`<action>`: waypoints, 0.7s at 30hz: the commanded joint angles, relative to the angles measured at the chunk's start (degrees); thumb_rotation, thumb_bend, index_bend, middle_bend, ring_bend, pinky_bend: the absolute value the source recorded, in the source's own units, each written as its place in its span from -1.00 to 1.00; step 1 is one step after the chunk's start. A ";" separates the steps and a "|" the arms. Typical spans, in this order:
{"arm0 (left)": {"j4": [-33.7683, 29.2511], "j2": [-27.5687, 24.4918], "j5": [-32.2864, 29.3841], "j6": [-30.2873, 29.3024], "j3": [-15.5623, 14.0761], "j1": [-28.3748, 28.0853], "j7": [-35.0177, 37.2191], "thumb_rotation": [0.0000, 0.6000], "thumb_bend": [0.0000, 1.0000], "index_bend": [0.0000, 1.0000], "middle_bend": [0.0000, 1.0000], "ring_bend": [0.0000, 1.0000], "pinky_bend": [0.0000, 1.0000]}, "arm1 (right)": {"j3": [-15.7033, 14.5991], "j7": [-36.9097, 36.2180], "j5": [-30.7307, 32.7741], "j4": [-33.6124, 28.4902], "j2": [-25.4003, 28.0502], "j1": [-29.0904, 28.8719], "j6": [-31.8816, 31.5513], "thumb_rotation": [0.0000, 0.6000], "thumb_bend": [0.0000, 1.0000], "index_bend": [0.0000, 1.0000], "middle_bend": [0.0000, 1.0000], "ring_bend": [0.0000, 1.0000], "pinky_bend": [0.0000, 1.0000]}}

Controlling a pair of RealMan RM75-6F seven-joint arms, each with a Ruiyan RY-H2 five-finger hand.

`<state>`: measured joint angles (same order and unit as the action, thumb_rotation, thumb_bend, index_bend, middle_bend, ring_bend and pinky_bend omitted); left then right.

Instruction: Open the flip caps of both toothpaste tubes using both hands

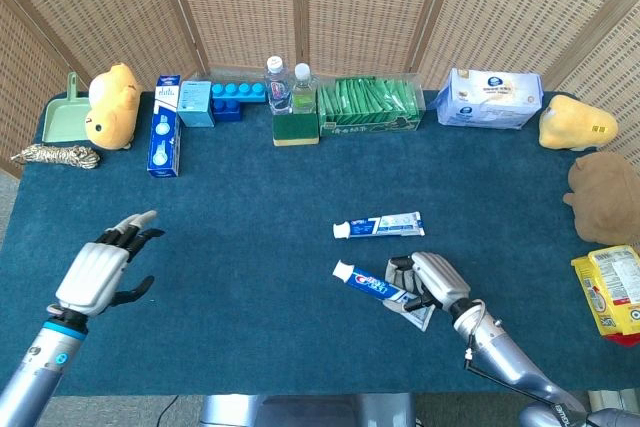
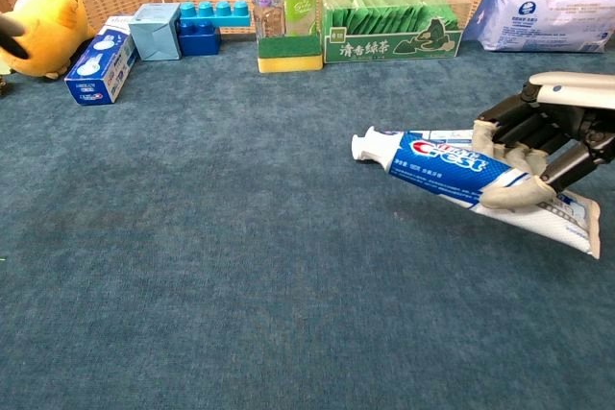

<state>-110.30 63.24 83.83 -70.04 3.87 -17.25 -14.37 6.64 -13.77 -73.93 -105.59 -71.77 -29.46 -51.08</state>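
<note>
While the blue-carpeted table (image 1: 250, 247) fills most of both views, a row of goods lines its far edge against the wicker screen (image 1: 320, 7): a white tissue pack (image 1: 490, 98), a clear box of green sachets (image 1: 369, 107), a yellow-green sponge (image 1: 296, 128) with two bottles (image 1: 289, 85) behind it, blue building blocks (image 1: 238, 98), a blue-and-white box (image 1: 165, 138), a yellow plush toy (image 1: 111, 105) and a green dustpan (image 1: 62, 119). Near the right edge sit another yellow plush (image 1: 577, 123), a brown plush (image 1: 604, 195) and a yellow snack packet (image 1: 610, 292). At the front left, the left hand (image 1: 100, 271) hovers over the bare cloth with its fingers spread apart and nothing in them. At the front right, the right hand (image 1: 432, 283) has its fingers clamped around the body of the Crest toothpaste tube (image 2: 461, 169), holding it tilted, capped end raised and pointing left, crimped tail lower to the right. Its white flip cap (image 2: 363, 146) is closed. Just behind it, the second toothpaste tube (image 1: 380, 225) lies flat on the cloth, cap to the left, untouched.
</note>
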 commanded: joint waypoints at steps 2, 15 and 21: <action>0.12 1.49 1.07 0.88 0.37 -1.54 -1.55 1.00 -0.41 -0.59 -0.79 -0.80 -0.53 | 0.05 -0.62 0.03 -0.74 0.12 -0.33 0.39 1.00 -0.13 0.83 0.44 0.33 0.47; -0.82 4.68 -2.72 4.67 1.59 -5.12 -2.51 1.00 -0.41 -0.54 -0.80 -0.82 -0.54 | 0.81 3.17 1.76 -2.45 -1.83 -1.76 -0.40 1.00 -0.12 0.83 0.44 0.34 0.47; -3.25 5.94 -9.26 9.00 3.79 -8.82 -3.92 1.00 -0.42 -0.44 -0.80 -0.82 -0.54 | 1.44 5.74 3.78 -3.13 -4.03 -2.74 -0.91 1.00 -0.12 0.83 0.44 0.34 0.47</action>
<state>-112.50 68.53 76.96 -62.78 6.62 -24.48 -17.52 7.89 -8.44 -70.51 -108.57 -75.41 -31.94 -51.83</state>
